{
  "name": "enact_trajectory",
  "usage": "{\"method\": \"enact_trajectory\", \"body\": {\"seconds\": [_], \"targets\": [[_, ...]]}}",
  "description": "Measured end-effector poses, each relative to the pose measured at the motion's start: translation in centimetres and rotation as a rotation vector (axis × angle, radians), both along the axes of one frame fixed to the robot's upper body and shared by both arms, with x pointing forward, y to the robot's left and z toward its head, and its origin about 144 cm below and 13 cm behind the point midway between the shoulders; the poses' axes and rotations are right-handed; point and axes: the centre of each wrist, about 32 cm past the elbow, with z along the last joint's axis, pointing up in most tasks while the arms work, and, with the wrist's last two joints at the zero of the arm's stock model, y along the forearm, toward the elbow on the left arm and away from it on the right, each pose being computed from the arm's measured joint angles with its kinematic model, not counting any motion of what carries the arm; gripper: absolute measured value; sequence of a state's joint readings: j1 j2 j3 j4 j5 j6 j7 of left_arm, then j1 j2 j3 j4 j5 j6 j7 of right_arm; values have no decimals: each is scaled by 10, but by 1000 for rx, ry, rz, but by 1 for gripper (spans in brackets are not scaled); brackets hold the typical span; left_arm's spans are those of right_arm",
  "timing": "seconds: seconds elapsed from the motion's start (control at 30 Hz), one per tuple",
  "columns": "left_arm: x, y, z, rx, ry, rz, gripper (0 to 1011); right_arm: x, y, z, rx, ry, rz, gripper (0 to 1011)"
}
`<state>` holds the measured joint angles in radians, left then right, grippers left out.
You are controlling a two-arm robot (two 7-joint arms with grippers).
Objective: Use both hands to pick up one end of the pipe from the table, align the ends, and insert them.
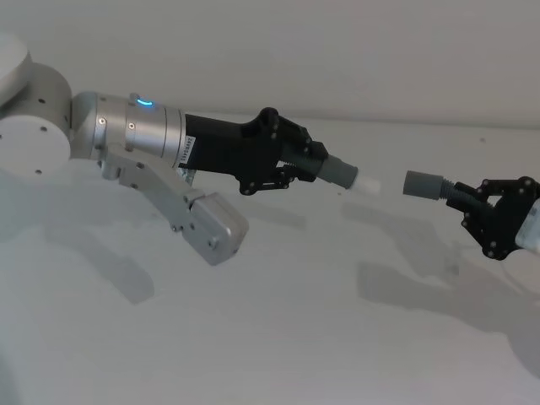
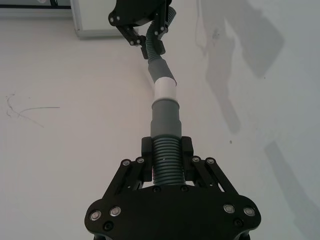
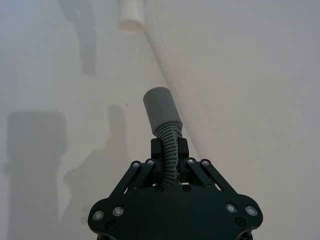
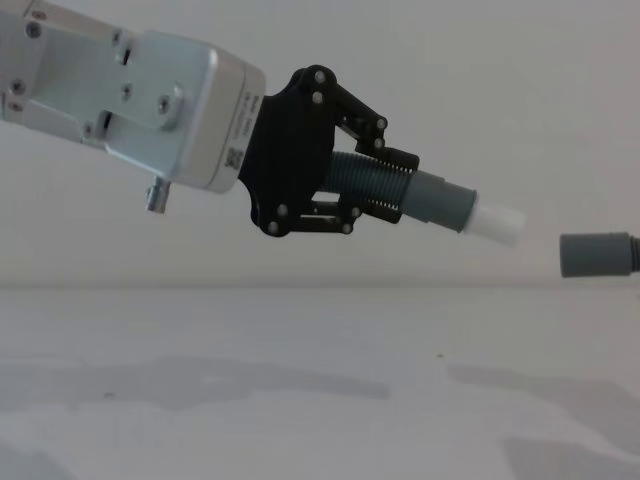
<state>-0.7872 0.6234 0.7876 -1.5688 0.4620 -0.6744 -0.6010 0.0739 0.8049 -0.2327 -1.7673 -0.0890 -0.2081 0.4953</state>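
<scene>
Both pipe pieces hang in the air above the white table point(image 1: 278, 337). My left gripper point(image 1: 314, 164) is shut on the ribbed middle of one piece point(image 4: 370, 187). Its grey cuff point(image 1: 342, 173) ends in a narrow white tip point(image 1: 368, 183) that points right. My right gripper point(image 1: 469, 202) is shut on the other piece's ribbed part point(image 3: 170, 142), and its open grey socket point(image 1: 422, 184) faces the tip. A small gap separates the two ends. In the chest view the socket point(image 4: 595, 255) sits slightly lower than the tip point(image 4: 495, 224). In the left wrist view the tip point(image 2: 165, 90) nearly lines up with the socket point(image 2: 161, 67).
A white-framed panel point(image 2: 100, 30) lies at the table's far edge beyond the right gripper point(image 2: 142, 20). Faint pencil marks point(image 2: 25, 107) show on the surface. Arm shadows fall across the table below both grippers.
</scene>
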Motion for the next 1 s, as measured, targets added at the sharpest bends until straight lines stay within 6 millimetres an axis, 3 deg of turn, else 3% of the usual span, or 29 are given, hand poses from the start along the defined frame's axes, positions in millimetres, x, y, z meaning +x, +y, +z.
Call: {"method": "enact_trajectory", "body": {"seconds": [1.0], "targets": [[0,0,0,2,-2,-1,325,-11,1,-15,31,-311,195,174]]}}
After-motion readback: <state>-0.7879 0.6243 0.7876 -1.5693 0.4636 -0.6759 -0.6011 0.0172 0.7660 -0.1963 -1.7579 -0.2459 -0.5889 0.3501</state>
